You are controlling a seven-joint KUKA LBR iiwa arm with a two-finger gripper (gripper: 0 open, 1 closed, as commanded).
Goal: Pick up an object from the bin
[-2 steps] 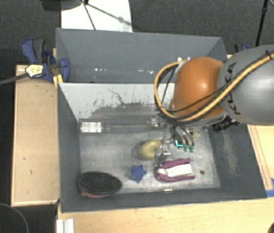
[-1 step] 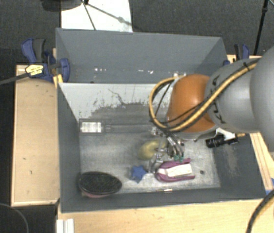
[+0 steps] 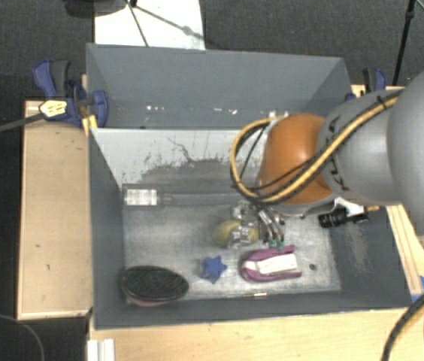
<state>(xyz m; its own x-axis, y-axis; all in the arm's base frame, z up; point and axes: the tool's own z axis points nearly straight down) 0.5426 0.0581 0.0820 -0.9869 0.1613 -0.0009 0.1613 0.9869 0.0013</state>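
Observation:
My gripper [image 3: 257, 230] hangs low in the middle of the bin, under the orange wrist cover. A pale yellowish rounded thing [image 3: 225, 232] lies right against its left side, touching or nearly touching the fingers. Just below the gripper lies a purple and white flat thing [image 3: 271, 265]. A small blue star-shaped piece [image 3: 212, 268] sits to the lower left of the gripper, apart from it.
A black oval brush-like thing with a pink rim [image 3: 154, 284] lies in the bin's front left corner. A clear plastic tube-like thing [image 3: 141, 197] rests by the left back of the floor. The arm and its cables cover the bin's right side.

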